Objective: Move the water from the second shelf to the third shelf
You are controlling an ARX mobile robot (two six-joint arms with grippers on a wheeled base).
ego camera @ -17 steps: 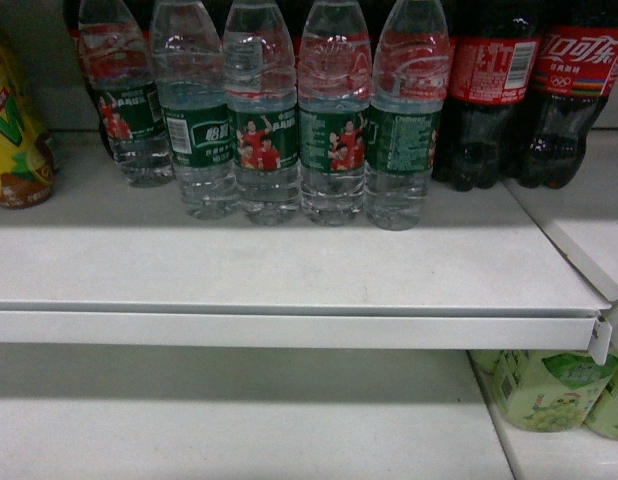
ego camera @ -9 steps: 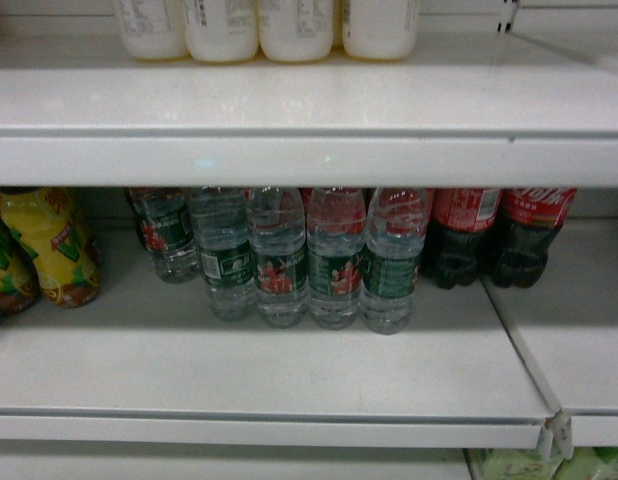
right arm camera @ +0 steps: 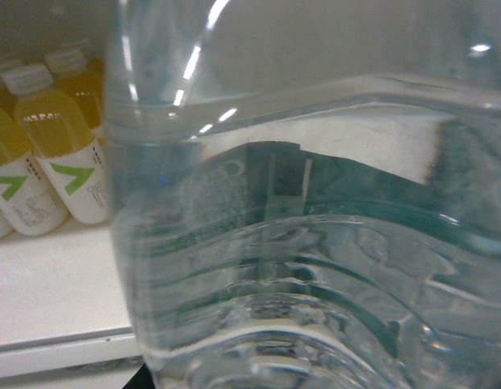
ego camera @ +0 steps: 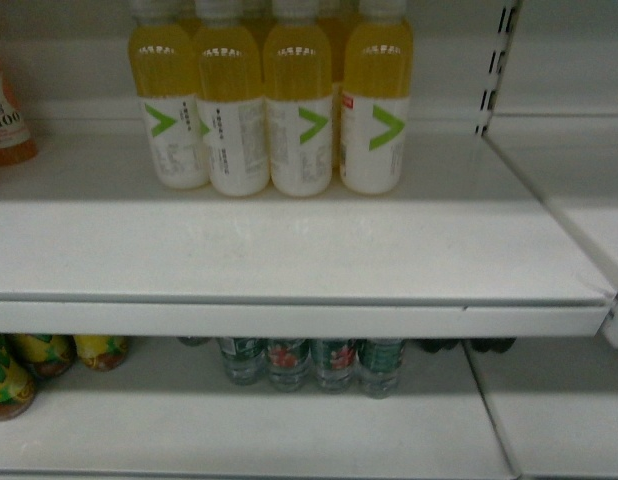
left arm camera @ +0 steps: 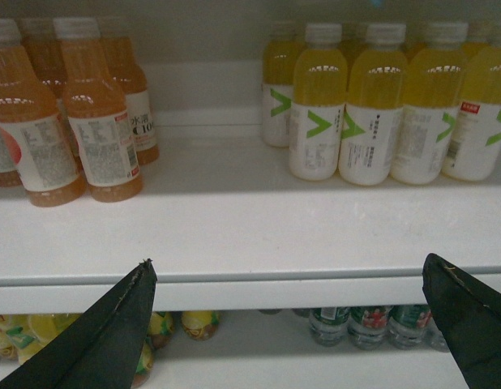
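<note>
A clear ribbed water bottle (right arm camera: 315, 243) with a green label fills the right wrist view, held up level with the shelf of yellow drinks. My right gripper (right arm camera: 307, 365) is shut on it, its fingers hidden behind the plastic. More water bottles (ego camera: 309, 362) stand in a row on the lower shelf (ego camera: 289, 430), also seen as the water row (left arm camera: 368, 324) under the shelf edge in the left wrist view. My left gripper (left arm camera: 289, 261) is open and holds nothing, facing the front edge of the upper shelf (left arm camera: 234, 284). Neither gripper shows in the head view.
Yellow drinks with white labels (ego camera: 269, 110) stand at the back of the upper shelf (ego camera: 289, 250), whose front strip is bare. Orange drink bottles (left arm camera: 72, 113) stand at its left. Yellow-green bottles (ego camera: 29, 365) sit lower left. A shelf upright (ego camera: 494, 60) divides off the right bay.
The head view has risen from the water bottles' shelf to the shelf above with the yellow drinks; the water row now shows only at the bottom.
</note>
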